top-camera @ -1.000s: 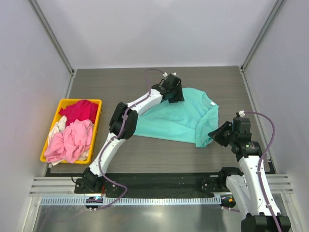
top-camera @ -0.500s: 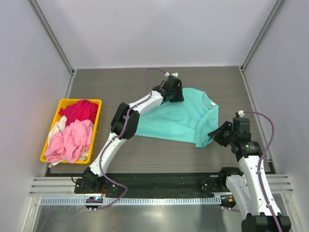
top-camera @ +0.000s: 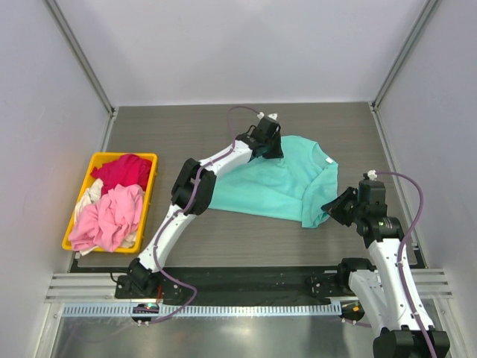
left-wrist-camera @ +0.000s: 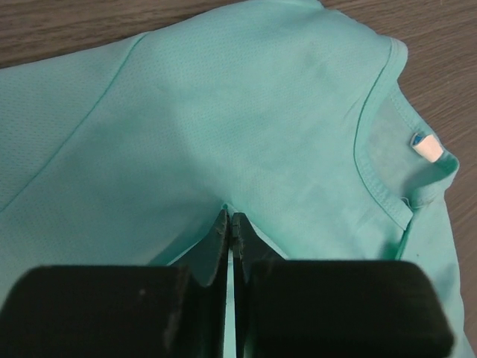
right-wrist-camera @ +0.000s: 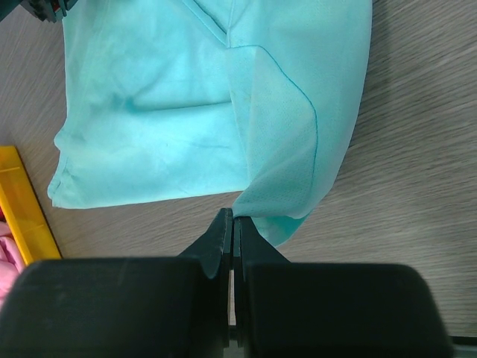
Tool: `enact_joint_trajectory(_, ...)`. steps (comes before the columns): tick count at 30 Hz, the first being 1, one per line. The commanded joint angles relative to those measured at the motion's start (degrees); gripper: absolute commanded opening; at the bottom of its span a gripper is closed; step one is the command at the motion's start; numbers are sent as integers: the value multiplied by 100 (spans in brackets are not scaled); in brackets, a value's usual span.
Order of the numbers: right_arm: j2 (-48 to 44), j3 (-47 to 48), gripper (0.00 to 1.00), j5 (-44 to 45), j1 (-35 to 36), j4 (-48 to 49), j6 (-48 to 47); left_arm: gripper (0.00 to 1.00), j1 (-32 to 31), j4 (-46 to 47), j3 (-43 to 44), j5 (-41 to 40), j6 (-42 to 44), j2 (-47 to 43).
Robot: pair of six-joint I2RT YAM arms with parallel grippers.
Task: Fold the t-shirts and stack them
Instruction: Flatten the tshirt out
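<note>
left claw (left-wrist-camera: 229, 220), right claw (right-wrist-camera: 229, 218) apparently pinching t-shirt (top-camera: 287, 186)

Readable text: none in any of the three views.
Neck tag (left-wrist-camera: 426, 148): a small white tab with a blue corner, sewn inside the collar of the teal t-shirt (left-wrist-camera: 223, 112); no letters or numbers can be made out on it from the left wrist.
Same tag from above: only a pale speck at the collar, too small to read.
</note>
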Motion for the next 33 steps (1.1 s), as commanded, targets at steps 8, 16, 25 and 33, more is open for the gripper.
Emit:
enact_joint_trajectory(8, 240, 264, 1, 262, 22, 209, 88, 0, -22, 194, -194, 663, -182, -1137)
enact_joint_trajectory(16, 1014, 1589, 1, 1114, 22, 16, 158, 0, 136, -1186, -711, 312, -182, -2483)
enact_joint_trajectory(25, 1384, 3751, 1, 2195, 22, -836, -79, 0, 136, -3014, -1635, -1473, 126, -4873)
enact_joint_trajectory(33, 629, 5194, 1, 2434, 22, -1961, -150, 0, -742, -3631, -2163, -1983, -199, -7352)
